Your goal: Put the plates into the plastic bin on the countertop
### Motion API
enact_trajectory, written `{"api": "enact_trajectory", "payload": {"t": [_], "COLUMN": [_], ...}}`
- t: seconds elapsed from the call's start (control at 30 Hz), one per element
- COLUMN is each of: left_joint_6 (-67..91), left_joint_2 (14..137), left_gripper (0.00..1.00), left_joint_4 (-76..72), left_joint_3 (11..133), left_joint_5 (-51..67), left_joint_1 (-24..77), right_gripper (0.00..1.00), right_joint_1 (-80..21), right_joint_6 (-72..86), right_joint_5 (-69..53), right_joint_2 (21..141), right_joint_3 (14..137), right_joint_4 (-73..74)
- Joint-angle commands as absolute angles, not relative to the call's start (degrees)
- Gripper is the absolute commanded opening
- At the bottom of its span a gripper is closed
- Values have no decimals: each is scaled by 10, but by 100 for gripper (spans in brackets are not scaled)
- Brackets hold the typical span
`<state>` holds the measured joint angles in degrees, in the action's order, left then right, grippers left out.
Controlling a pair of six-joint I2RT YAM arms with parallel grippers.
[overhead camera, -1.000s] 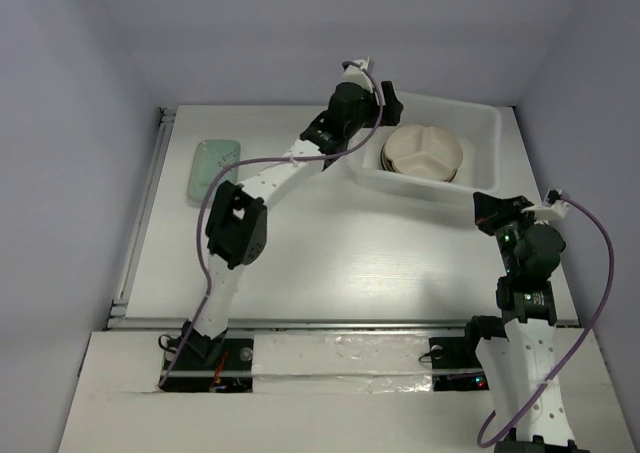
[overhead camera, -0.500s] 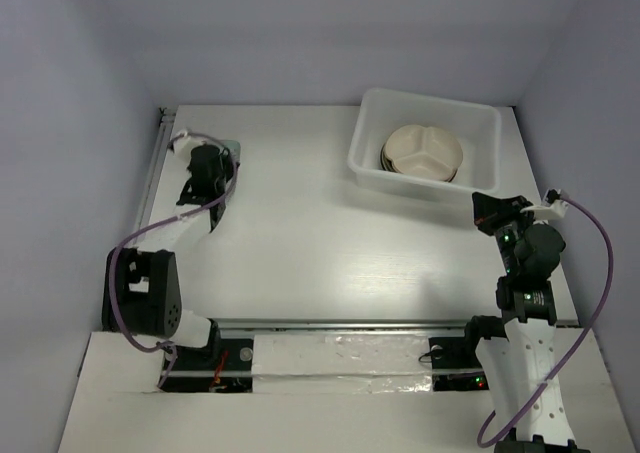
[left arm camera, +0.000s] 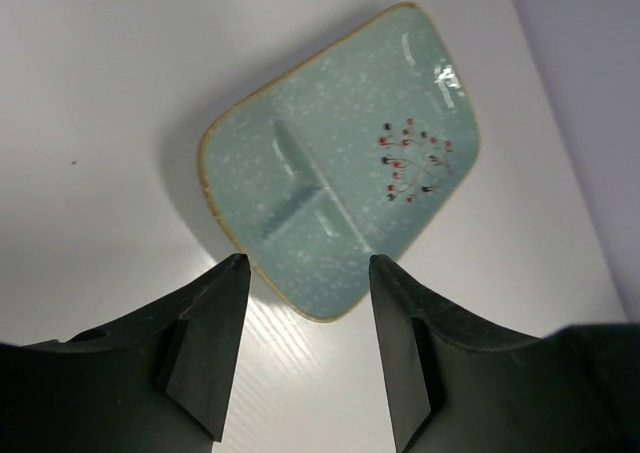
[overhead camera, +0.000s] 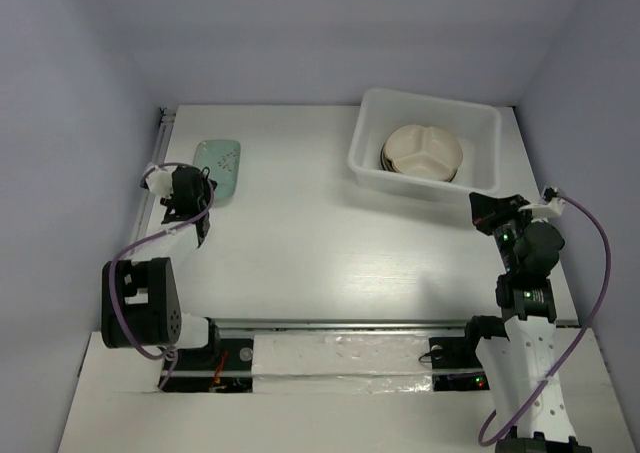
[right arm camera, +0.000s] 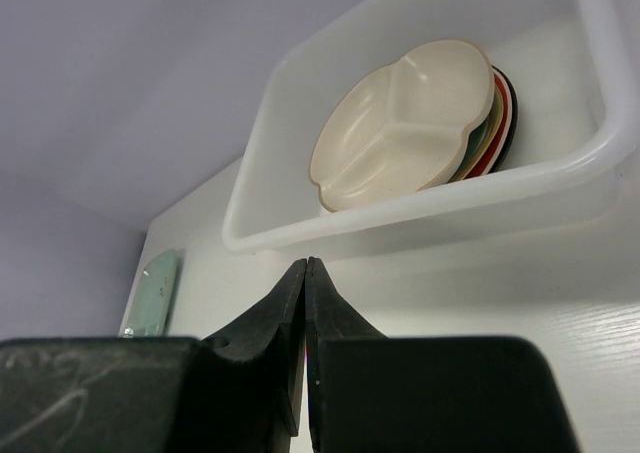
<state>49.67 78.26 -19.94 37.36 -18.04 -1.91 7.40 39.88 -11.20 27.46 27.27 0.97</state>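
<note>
- Black jaws on the left gripper stood partly apart with nothing between them, hovering just short of the plate's near corner, and I could see no contact.
- Dead ahead lay the mint-green rectangular ceramic plate, flat on the plain white countertop. It had a speckled glaze, a tan rim, a raised ridge across the middle and a small red-berry sprig at its far end.
- This looked like the pickup of the last plate outside the bin.
- To do it well, I judged the fingers should come in low and square to a straight side rather than the rounded corner. One finger would go over the lip and the other under its outer slope, closing gently because glazed ceramic slips.
- Room was tight on the outer side. The metal rail ran just beside the plate, with the wall beyond, so a straight lift before any swing seemed wise.
- Inboard there was bare tabletop between the plate and the target.
- Well apart, at the far right, sat the translucent white plastic bin. A cream divided round plate topped a stack inside, with red, green and dark rims peeking out beneath it.
- Space showed in the bin's right part, though its raised rim would need clearing first.
- The right gripper was pinched tight on nothing, parked near the bin's front right corner, which the crossing arm should avoid.
</note>
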Motion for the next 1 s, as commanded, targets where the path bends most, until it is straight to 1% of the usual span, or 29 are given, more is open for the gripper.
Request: {"api": "enact_trajectory", "payload": {"t": [0.0,0.33,0.53,0.67,0.7,0.87,0.9,0.97], "left_joint_6": [518,552,562,559,557,553,553,545], "left_joint_2": [806,888,949,969,972,998,1002,1010], "left_gripper": [49,49,47,44,41,35,30,17], "left_joint_4": [-181,-188,-210,-207,-205,-194,-195,-205], "left_joint_3": [384,403,426,442,445,468,469,469], "left_joint_5": [-191,-143,-109,-104,-107,-107,-105,-93], "left_joint_1": [-29,-51,-68,-68,-68,-73,-73,-73], "right_gripper": [7,7,7,7,7,7,7,7], "right_joint_1": [70,70,70,70,70,70,70,70], "right_joint_6": [396,397,397,398,399,399,399,399], "right_joint_5": [-123,-127,-127,-127,-127,-127,-127,-127], "right_joint_2": [272,275,278,279,280,282,283,283], "right_joint_3": [278,277,277,275,275,274,274,274], "right_joint_4": [-21,-24,-26,-28,-28,-30,-30,-30]}}
